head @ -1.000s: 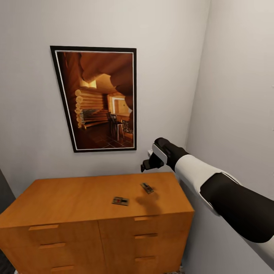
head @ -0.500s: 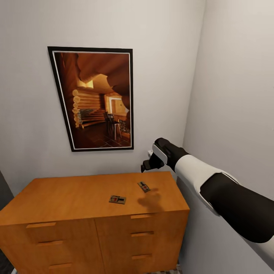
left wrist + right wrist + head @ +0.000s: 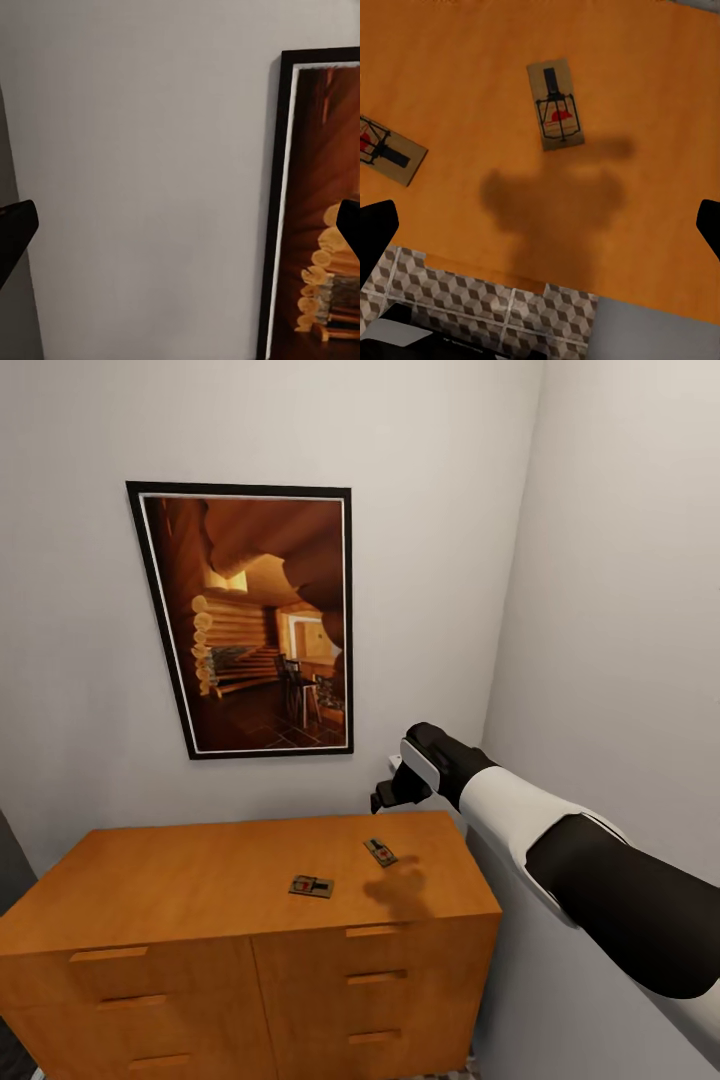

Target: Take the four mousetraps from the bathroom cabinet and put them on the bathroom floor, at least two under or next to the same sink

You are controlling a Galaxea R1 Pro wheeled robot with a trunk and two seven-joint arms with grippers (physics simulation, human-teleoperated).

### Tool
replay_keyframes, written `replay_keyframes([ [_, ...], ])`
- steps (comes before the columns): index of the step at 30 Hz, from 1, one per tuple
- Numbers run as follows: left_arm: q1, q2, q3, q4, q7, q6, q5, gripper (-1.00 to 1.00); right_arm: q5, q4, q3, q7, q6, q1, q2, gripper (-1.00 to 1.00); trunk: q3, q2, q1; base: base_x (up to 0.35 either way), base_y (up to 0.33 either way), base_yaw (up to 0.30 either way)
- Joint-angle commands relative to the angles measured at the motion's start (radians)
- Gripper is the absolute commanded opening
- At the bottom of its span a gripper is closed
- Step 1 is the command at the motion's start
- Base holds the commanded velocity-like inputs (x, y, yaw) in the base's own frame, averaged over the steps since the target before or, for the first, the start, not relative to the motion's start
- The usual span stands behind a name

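Two mousetraps lie flat on top of the orange-brown cabinet (image 3: 200, 880): one (image 3: 311, 886) near the middle, the other (image 3: 380, 852) toward the right end. My right gripper (image 3: 388, 794) hovers above the right trap, open and holding nothing. In the right wrist view the traps (image 3: 556, 114) (image 3: 386, 150) lie on the cabinet top (image 3: 450, 60), with the gripper (image 3: 542, 229) casting its shadow beside the nearer one. My left gripper (image 3: 180, 232) is open, facing the wall. The other mousetraps and the sink are out of view.
A dark-framed log-cabin picture (image 3: 255, 620) hangs on the wall behind the cabinet. The side wall (image 3: 620, 610) stands close to the cabinet's right end. Cube-patterned floor tiles (image 3: 472, 300) show past the cabinet's edge.
The whole head view has shifted slightly, so cabinet and picture sit a little further left. Both traps lie as before, and the right gripper still hovers above them.
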Motion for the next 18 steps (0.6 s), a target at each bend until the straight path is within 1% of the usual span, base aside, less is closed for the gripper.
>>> replay_keyframes([
  [1,-0.002,0.001,-0.003,-0.001,0.01,0.003,0.008,1.0,-0.006,0.0,0.007,-0.001,0.002,-0.001,0.0,1.0,-0.001,-0.001,0.0,0.02,0.02,0.0],
  [18,-0.002,0.001,-0.003,-0.001,0.01,0.003,0.008,1.0,-0.006,0.002,0.008,-0.001,0.002,0.0,0.0,1.0,-0.001,-0.001,0.0,0.019,0.019,0.0],
])
